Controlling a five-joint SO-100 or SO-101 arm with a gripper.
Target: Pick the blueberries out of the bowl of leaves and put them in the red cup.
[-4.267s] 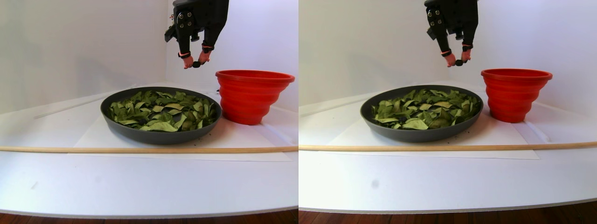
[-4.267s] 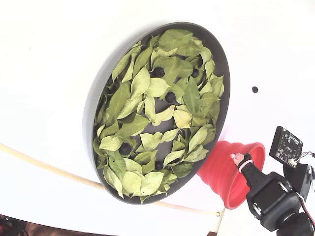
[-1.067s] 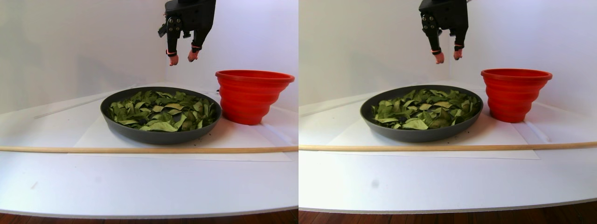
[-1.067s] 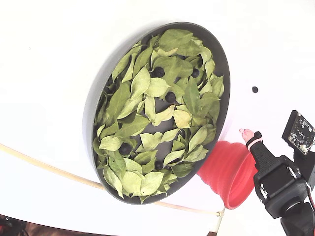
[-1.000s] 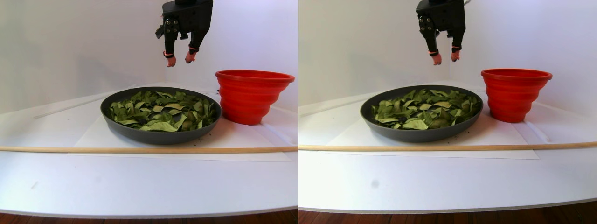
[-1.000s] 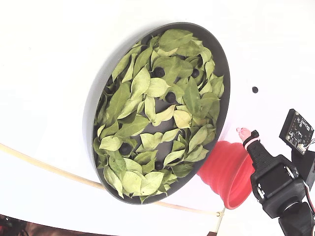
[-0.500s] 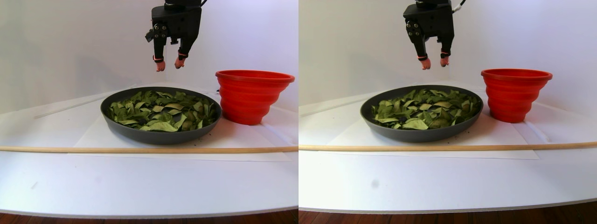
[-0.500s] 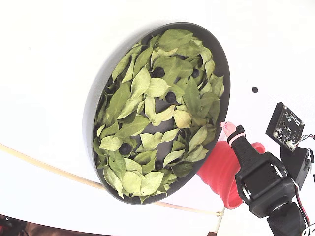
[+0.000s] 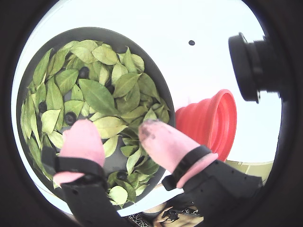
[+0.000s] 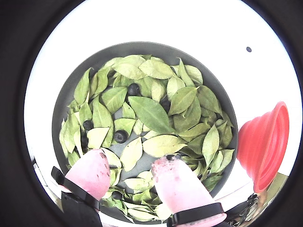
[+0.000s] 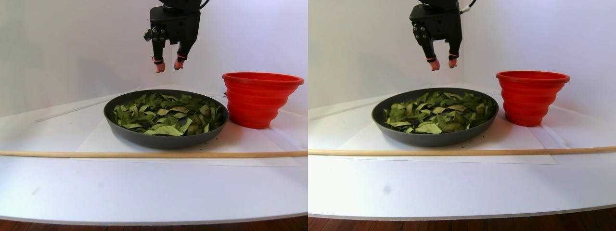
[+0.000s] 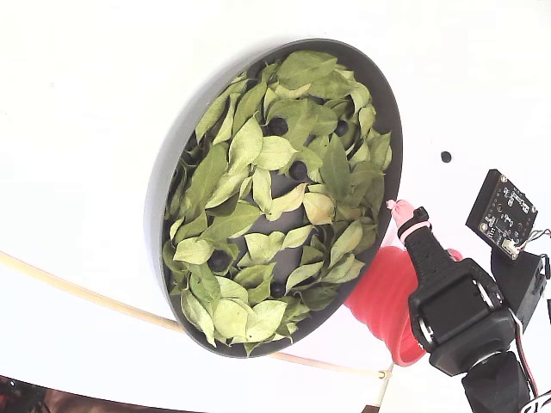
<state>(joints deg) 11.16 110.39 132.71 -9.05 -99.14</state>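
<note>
Gripper [image 11: 167,65] hangs high over the far rim of the bowl [image 11: 144,136], pink fingertips [image 10: 92,172] apart and empty. Blueberries [image 10: 120,136] lie among leaves [image 10: 150,112]; the red cup [image 11: 257,98] stands right.

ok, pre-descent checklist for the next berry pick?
1. Gripper open and empty: ok.
2. Gripper high above the leaves, room to descend: ok.
3. Blueberries exposed among the leaves: ok, several show.
4. Gripper directly over a berry: not ok, it sits at the bowl edge in the fixed view.
5. Red cup upright beside the bowl: ok.
6. Berries already in the cup: cannot tell.
</note>
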